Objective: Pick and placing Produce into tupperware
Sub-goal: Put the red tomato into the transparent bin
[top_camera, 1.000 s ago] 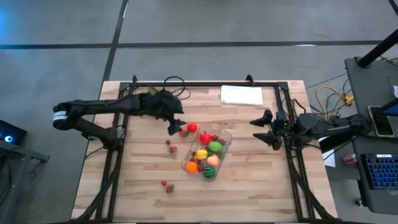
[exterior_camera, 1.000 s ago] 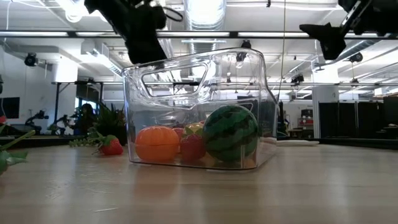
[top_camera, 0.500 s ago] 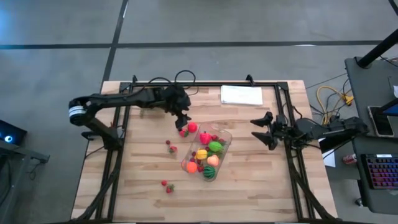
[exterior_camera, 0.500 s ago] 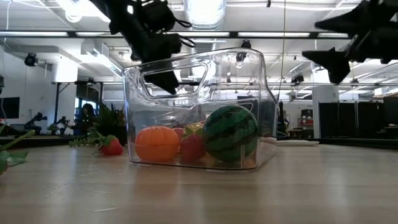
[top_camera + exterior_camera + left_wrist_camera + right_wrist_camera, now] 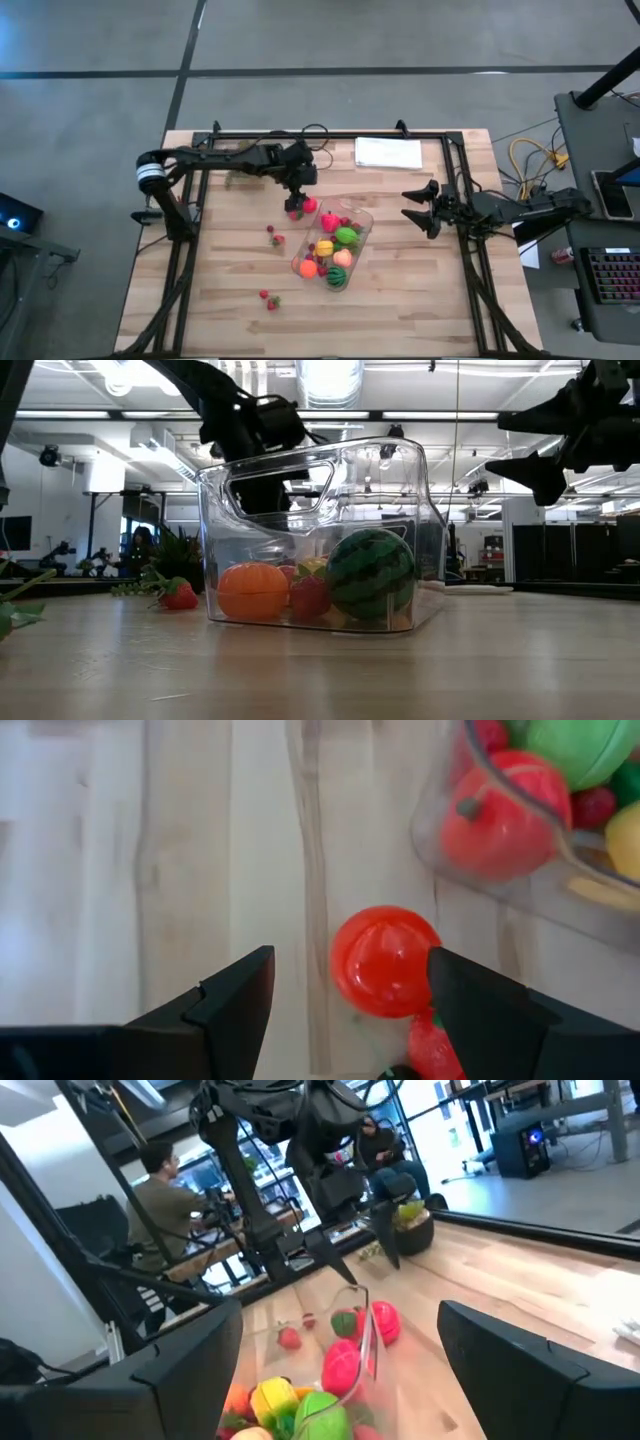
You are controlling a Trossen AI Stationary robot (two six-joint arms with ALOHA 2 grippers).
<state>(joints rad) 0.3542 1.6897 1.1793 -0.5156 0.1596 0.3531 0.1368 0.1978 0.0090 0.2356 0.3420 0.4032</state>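
Left pincer (image 5: 296,203) hangs spread wide over a red tomato (image 5: 385,961) just outside the tupperware (image 5: 357,243) rim; bare counter (image 5: 230,270) beside it. Right pincer (image 5: 418,207), open, waits apart; watermelon (image 5: 371,574) and orange (image 5: 253,592) lie inside the tub.

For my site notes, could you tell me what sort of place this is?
Probably a robotics lab or workshop: exposed ceiling ducts, a seated person among frames and cables, and a keyboard beside the wooden table.

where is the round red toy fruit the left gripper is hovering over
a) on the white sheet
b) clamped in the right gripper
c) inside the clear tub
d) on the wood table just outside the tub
d: the round red fruit lies on the table between the left gripper's open fingers, outside the clear tub's wall.
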